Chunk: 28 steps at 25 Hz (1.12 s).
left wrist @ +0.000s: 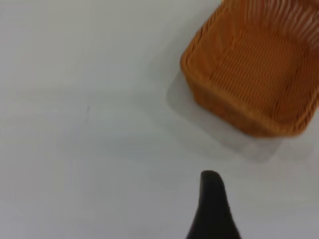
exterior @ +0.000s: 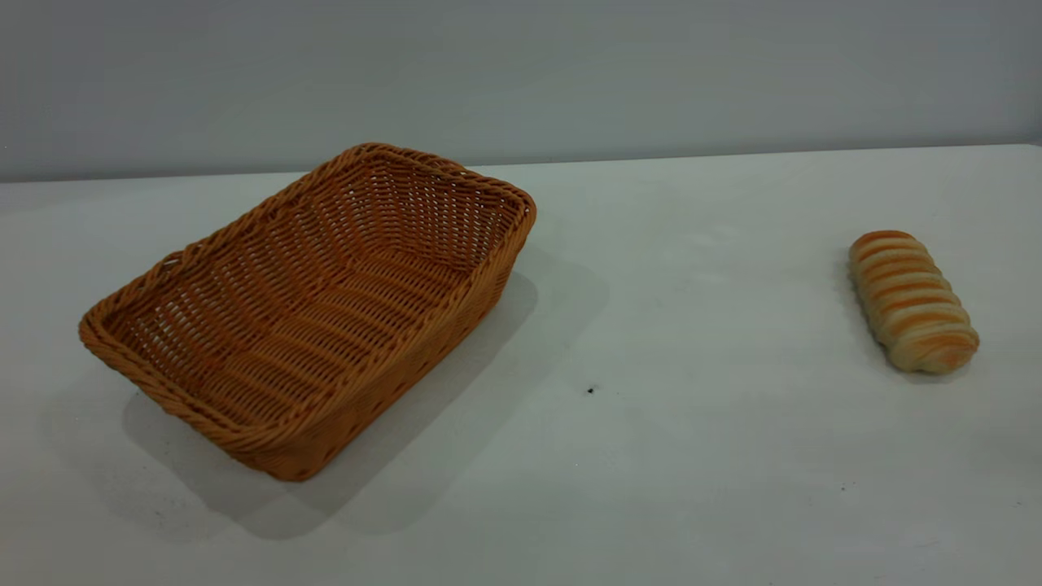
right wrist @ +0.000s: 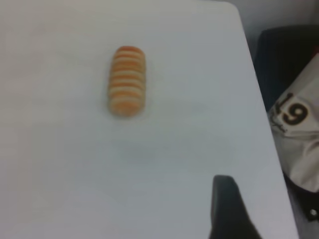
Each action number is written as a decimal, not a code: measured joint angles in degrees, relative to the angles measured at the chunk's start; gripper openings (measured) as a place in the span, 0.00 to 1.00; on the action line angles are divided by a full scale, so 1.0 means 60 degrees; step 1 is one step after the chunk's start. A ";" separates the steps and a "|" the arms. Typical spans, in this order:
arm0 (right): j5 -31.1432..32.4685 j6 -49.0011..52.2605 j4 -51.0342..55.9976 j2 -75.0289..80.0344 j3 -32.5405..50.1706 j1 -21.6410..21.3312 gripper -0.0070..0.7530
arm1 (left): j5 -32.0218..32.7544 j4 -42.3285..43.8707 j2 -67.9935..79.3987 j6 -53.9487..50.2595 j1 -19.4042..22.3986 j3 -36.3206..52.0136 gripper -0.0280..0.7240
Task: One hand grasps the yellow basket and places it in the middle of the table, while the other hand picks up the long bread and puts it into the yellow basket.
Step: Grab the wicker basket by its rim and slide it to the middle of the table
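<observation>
The yellow basket (exterior: 326,309) is a large orange-tan wicker basket, empty, standing on the left part of the white table (exterior: 651,456). It also shows in the left wrist view (left wrist: 259,64). The long bread (exterior: 912,301) lies on the table at the right, far from the basket, and shows in the right wrist view (right wrist: 127,79). Neither arm appears in the exterior view. Only a black tip of the left gripper (left wrist: 212,199) shows, above bare table, apart from the basket. Only a black tip of the right gripper (right wrist: 225,204) shows, above bare table, apart from the bread.
A small dark speck (exterior: 590,391) marks the table's middle. In the right wrist view the table's edge (right wrist: 259,99) runs close beside the gripper, with dark objects and a white bag marked 19 (right wrist: 294,114) beyond it.
</observation>
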 joint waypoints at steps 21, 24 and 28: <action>-0.0889 0.1247 0.0327 0.4184 -0.0726 0.0000 0.61 | -0.5102 -0.1711 1.0533 -0.0998 0.0000 -0.0641 0.81; -0.0907 0.1247 0.0553 0.4184 -0.0726 0.0019 0.61 | -0.5084 -0.1920 1.1354 -0.1036 0.0000 -0.1242 0.81; -0.0926 0.1247 0.0541 0.4184 -0.0726 0.0418 0.61 | -0.4741 -0.2310 1.2285 -0.1254 0.0000 -0.2224 0.81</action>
